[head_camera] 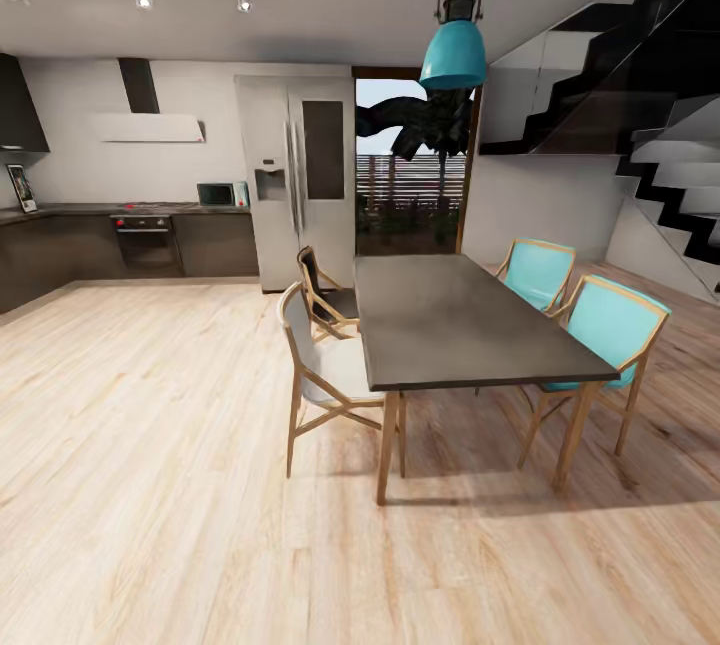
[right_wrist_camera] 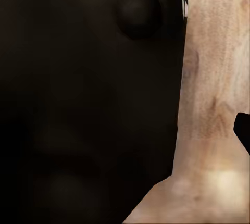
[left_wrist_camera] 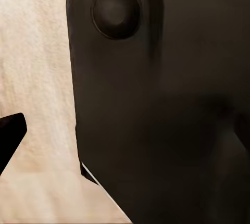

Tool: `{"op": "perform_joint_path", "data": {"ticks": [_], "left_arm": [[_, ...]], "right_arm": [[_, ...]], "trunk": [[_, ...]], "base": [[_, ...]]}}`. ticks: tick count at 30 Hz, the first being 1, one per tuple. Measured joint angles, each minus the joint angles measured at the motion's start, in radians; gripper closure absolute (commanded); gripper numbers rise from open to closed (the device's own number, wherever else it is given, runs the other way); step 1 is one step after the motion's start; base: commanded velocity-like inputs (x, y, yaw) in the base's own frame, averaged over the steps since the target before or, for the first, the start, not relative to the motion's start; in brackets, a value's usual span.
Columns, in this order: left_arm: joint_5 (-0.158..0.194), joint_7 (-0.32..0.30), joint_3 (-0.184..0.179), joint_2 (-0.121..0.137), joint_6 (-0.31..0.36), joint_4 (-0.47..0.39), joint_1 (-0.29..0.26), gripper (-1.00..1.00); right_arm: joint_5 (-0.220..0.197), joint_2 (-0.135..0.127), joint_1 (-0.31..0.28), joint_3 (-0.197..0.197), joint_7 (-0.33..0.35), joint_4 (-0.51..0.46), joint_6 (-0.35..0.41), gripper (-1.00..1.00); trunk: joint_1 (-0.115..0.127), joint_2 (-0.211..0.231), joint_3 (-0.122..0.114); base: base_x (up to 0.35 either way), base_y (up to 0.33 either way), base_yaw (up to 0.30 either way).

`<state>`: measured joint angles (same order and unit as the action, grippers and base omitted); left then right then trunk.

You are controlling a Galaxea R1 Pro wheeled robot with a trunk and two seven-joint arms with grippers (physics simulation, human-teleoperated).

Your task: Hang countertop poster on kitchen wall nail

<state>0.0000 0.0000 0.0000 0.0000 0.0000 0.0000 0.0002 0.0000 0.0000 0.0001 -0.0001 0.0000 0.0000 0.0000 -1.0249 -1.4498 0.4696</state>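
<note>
Four chairs ring the dark dining table (head_camera: 460, 320) straight ahead of me, two turquoise ones (head_camera: 608, 325) on its right side; the poster (head_camera: 21, 187) stands propped on the kitchen countertop (head_camera: 60, 210) far off at my left, near the oven (head_camera: 146, 240) and the tall fridge (head_camera: 296, 180); both wrist cameras give me a dark robot part over wooden floor (left_wrist_camera: 36, 52), so I cannot tell either claw's state
</note>
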Motion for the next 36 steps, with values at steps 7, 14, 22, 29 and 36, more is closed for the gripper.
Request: {"op": "perform_joint_path", "data": {"ticks": [7, 14, 22, 29, 36], "left_arm": [[-0.003, -0.001, 0.023, -0.008, -0.004, -0.037, 0.030, -1.00], [-0.004, -0.001, 0.015, -0.019, -0.007, -0.076, 0.029, -1.00], [-0.003, 0.002, 0.009, -0.033, -0.022, -0.323, 0.027, -1.00], [0.001, 0.001, 0.067, 0.027, -0.024, -0.517, 0.027, -1.00], [0.000, 0.000, 0.107, 0.033, -0.064, -0.522, 0.027, -1.00]], "right_arm": [[0.001, -0.027, -0.040, -0.035, -0.003, -0.041, -0.036, -1.00], [0.000, -0.025, -0.068, -0.025, -0.002, -0.081, -0.057, -1.00], [0.001, -0.068, -0.092, -0.007, -0.001, -0.235, -0.168, -1.00], [0.005, -0.086, -0.094, -0.006, -0.003, -0.434, -0.177, -1.00], [0.007, -0.086, -0.093, -0.006, -0.003, -0.475, -0.179, -1.00]], "trunk": [[0.000, 0.000, 0.000], [0.000, 0.000, 0.000], [0.000, 0.000, 0.000], [0.000, 0.000, 0.000], [0.000, 0.000, 0.000]], "base": [[0.000, 0.000, 0.000], [0.000, 0.000, 0.000], [0.000, 0.000, 0.000], [0.000, 0.000, 0.000], [0.000, 0.000, 0.000]]}}
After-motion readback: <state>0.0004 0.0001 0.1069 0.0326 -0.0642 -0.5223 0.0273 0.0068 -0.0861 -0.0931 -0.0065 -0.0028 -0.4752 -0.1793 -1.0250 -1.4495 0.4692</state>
